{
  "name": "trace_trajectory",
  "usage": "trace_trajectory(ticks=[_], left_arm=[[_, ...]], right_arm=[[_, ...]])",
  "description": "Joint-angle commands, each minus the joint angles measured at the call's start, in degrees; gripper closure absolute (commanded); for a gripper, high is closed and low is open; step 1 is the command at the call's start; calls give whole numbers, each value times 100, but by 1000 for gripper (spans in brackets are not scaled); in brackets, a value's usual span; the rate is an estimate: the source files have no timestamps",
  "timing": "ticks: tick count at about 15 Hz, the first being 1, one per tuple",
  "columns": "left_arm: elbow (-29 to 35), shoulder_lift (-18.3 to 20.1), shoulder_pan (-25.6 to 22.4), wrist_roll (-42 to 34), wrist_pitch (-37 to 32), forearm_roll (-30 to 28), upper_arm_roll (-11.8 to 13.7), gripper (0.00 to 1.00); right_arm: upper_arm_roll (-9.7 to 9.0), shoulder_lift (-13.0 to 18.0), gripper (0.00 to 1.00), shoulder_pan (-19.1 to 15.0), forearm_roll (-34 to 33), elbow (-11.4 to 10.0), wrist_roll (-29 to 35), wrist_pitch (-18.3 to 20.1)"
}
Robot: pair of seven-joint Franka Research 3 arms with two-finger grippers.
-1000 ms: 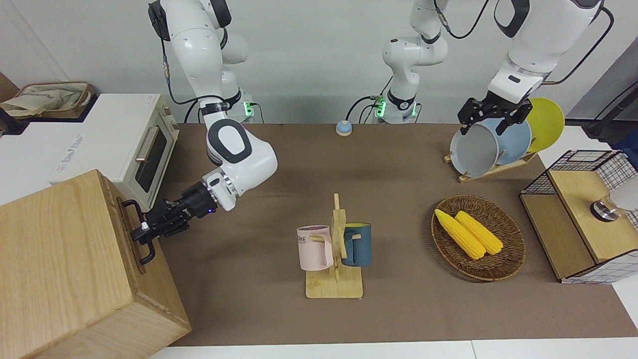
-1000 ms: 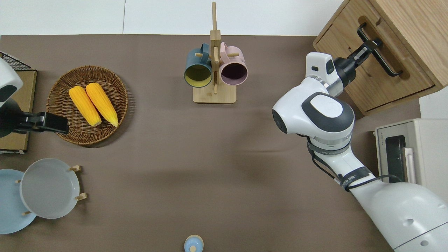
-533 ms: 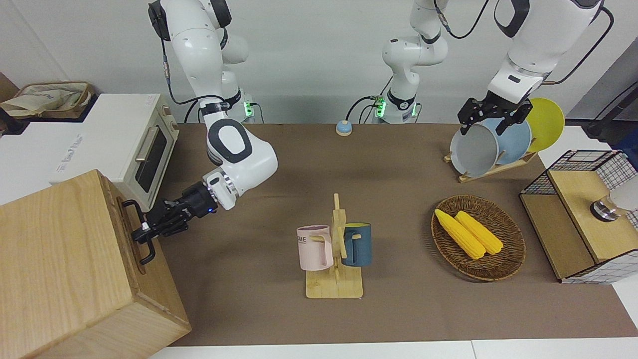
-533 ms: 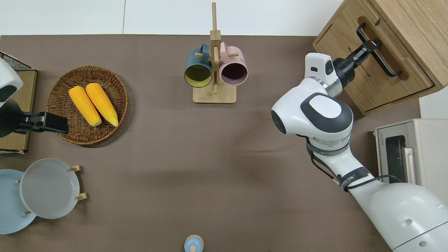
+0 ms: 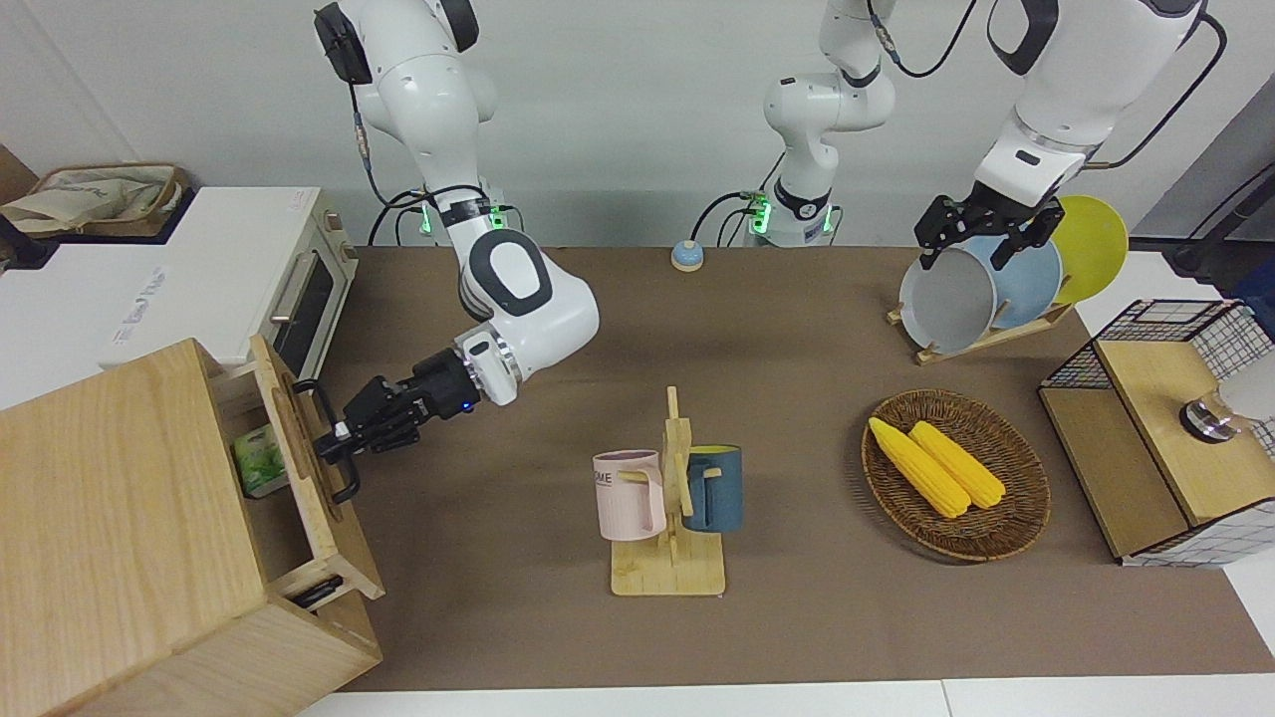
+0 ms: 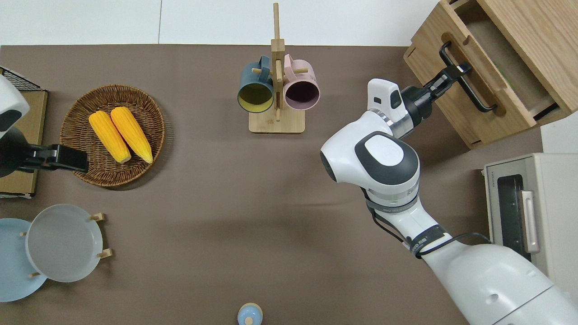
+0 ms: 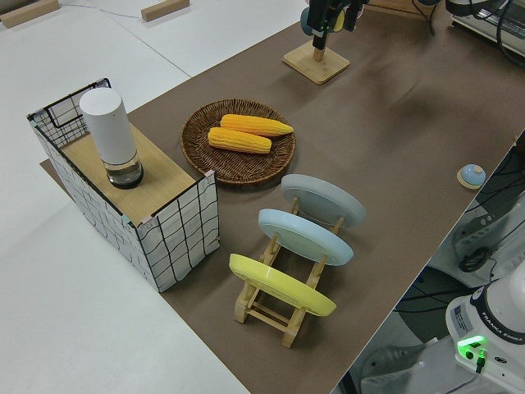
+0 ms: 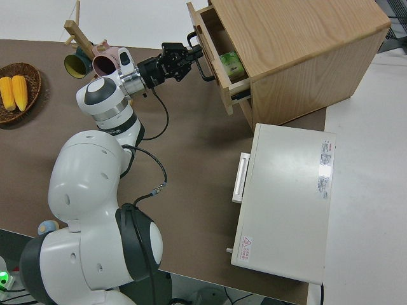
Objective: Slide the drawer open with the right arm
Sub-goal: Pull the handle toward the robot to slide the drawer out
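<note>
The pale wood drawer point(image 5: 311, 468) of the big wood cabinet point(image 5: 110, 518) stands partly pulled out at the right arm's end of the table. A green packet point(image 5: 261, 460) lies inside it. My right gripper point(image 5: 337, 445) is shut on the drawer's black bar handle point(image 5: 344, 476), with a blue light on its wrist. The overhead view shows the gripper point(image 6: 454, 72) on the handle point(image 6: 474, 92), with the drawer's inside point(image 6: 501, 67) open to view. In the right side view the gripper point(image 8: 191, 60) holds the handle of the drawer point(image 8: 216, 60). The left arm is parked with its gripper point(image 5: 981, 239) open.
A white toaster oven point(image 5: 289, 289) stands beside the cabinet, nearer to the robots. A mug rack point(image 5: 669, 508) with a pink and a blue mug stands mid-table. A basket of corn point(image 5: 956, 473), a plate rack point(image 5: 986, 284) and a wire mesh shelf point(image 5: 1165, 428) are toward the left arm's end.
The right gripper, shut on the handle, has pulled back toward mid-table, and the drawer has slid from closed to partly open, showing the green packet. The left arm has not moved.
</note>
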State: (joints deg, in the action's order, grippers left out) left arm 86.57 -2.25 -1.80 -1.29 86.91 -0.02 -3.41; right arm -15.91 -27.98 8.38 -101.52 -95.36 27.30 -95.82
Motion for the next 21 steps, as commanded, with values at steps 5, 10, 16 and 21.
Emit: trace_trajectory(ticks=[5,10,16,21], left_arm=[[-140,-65,-22,-56,-113,98,-37,7],[-149,-65,-22,-56,-113,98,-37,7],[-140,-65,-22,-56,-113,98,-37,7],[-149,-65,-22,-56,-113,98,-37,7]], right_arm=[[-9,12,1000,901,615,149,-321,932],[-9,12,1000,1446,914,167,-392,1434],[-9,12,1000,1790,1152,369,-401,1716],[0,-5,1000,1799,1152,369,-392,1707]])
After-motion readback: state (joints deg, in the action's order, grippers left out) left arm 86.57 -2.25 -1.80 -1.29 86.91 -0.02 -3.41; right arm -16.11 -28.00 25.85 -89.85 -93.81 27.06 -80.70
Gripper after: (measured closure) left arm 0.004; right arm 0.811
